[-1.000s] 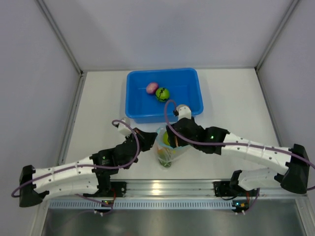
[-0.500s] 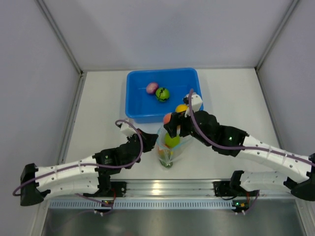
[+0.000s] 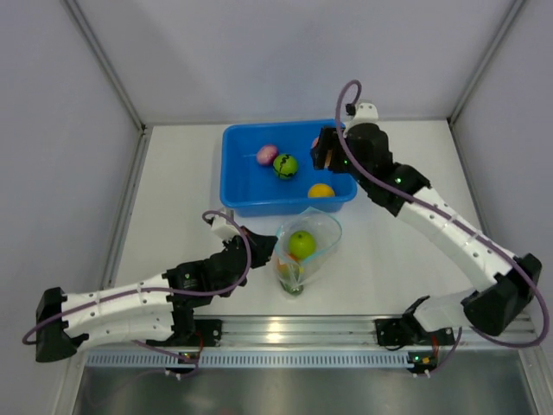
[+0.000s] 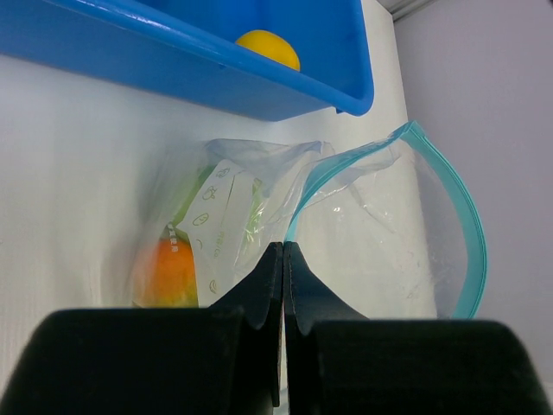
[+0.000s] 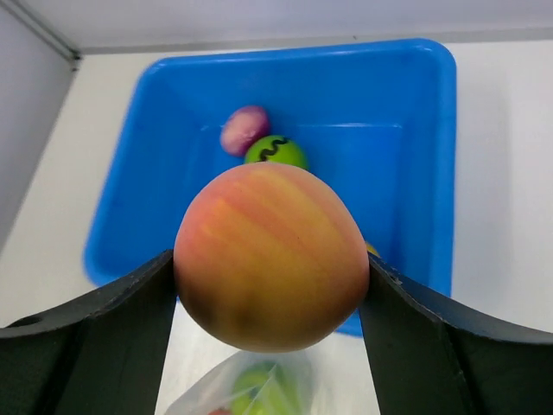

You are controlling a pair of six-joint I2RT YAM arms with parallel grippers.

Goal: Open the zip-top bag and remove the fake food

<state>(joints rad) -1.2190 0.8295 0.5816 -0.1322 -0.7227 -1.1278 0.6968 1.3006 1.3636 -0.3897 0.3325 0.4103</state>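
The zip-top bag [image 3: 304,251] stands open in front of the blue tub, teal zipper rim [image 4: 452,204] spread in a loop. My left gripper [image 3: 275,252] is shut on the bag's rim [image 4: 283,251]. A lime green fruit [image 3: 301,244] and an orange-red one [image 4: 168,272] sit inside the bag. My right gripper [image 3: 321,156] is high above the tub's right side, shut on the peach-orange fruit [image 5: 272,233]. The purple-pink fruit [image 3: 268,154], dark green striped fruit [image 3: 285,164] and yellow fruit [image 3: 320,190] lie in the tub.
The blue tub [image 3: 238,169] stands at the table's back centre, and it also shows in the right wrist view [image 5: 445,173]. Grey walls close in the left, right and back. A metal rail runs along the near edge.
My right gripper rose out of the bag with the peach-orange fruit and swung back over the tub. The yellow fruit in the tub came into view. The left gripper held still.
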